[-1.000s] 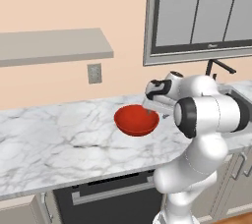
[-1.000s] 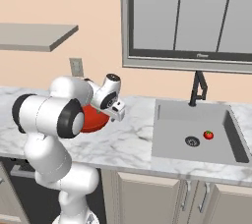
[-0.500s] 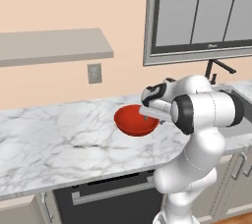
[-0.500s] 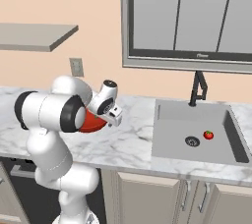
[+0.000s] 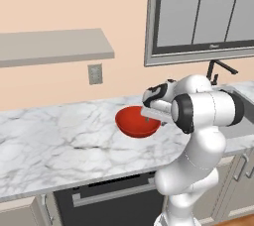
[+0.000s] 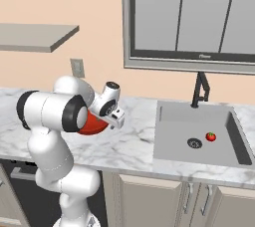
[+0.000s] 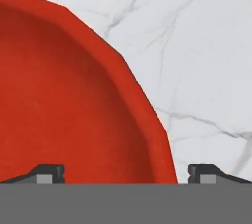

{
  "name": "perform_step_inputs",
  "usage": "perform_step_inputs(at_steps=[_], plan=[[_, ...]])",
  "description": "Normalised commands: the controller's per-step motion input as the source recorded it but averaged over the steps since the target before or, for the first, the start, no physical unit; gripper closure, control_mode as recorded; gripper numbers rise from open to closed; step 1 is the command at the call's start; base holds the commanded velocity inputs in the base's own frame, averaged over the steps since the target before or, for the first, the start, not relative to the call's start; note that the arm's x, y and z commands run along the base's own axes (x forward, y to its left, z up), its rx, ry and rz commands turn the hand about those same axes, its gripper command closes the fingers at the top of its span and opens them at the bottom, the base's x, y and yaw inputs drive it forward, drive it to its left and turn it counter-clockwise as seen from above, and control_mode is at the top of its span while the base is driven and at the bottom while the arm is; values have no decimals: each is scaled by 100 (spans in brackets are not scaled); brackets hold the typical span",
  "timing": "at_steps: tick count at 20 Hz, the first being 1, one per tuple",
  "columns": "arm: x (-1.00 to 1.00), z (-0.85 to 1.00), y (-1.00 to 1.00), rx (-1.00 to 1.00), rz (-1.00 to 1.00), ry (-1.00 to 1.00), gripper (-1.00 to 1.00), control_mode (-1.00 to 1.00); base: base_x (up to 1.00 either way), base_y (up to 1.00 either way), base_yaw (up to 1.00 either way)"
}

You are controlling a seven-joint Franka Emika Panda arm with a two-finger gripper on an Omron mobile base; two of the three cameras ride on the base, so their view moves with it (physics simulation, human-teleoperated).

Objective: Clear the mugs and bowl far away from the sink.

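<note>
The red bowl [image 5: 133, 124] sits on the white marble counter [image 5: 54, 145], left of the sink [image 6: 185, 127]. My gripper [image 5: 148, 116] hangs low over the bowl's right rim, open. In the hand view the rim of the bowl [image 7: 64, 100] runs up between the two fingertips, one over the bowl's inside and one over bare marble; my gripper [image 7: 126, 171] holds nothing. From the right base view the bowl [image 6: 90, 125] is partly hidden behind my arm, with the gripper [image 6: 117, 120] at its right edge. The mugs are out of view.
A black faucet [image 6: 200, 89] stands behind the sink, and a small red tomato [image 6: 211, 136] lies in the basin by the drain. A wall shelf [image 5: 49, 46] and an outlet [image 5: 95, 74] are above the counter. An oven front [image 5: 114, 195] lies below the counter edge.
The hand has come down and a little to the left, from above the bowl's right side to its rim. The fingers stayed open. The bowl has not moved.
</note>
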Motion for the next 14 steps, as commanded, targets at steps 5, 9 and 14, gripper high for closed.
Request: perform_step_inputs(at_steps=[5, 9, 14], plan=[[0, 0, 9, 0, 0, 0, 100, -100, 0, 0, 0], [0, 0, 0, 0, 0, -1, 100, -100, 0, 0, 0], [0, 0, 0, 0, 0, 0, 100, -100, 0, 0, 0]])
